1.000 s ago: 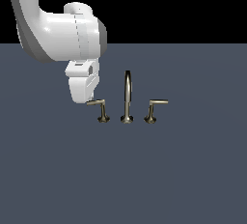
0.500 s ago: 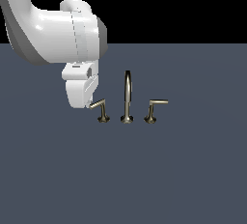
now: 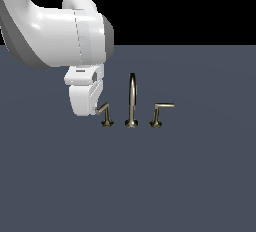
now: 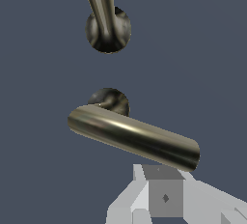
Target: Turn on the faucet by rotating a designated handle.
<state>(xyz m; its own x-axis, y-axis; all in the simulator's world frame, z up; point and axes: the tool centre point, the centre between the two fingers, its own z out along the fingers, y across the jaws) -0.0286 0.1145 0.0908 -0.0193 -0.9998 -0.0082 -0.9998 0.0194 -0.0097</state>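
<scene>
The brass faucet has a tall arched spout between two short levers. The designated handle is the lever on the exterior view's left, and its thin arm slants down and leftward from its post. My gripper hangs under the big white wrist, its tip touching the end of that arm. In the wrist view the designated handle lies as a thick brass bar across the middle, just beyond my gripper. The fingers look pressed together and hold nothing. The spout's base shows farther off.
The twin lever stands on the exterior view's right of the spout, its arm level and pointing rightward. All three pieces sit on a flat dark grey-blue surface. The white arm fills the upper left of the exterior view.
The designated handle's arm has swung from level to slanting downward. My gripper has moved slightly down with it. The spout and the twin lever have not moved.
</scene>
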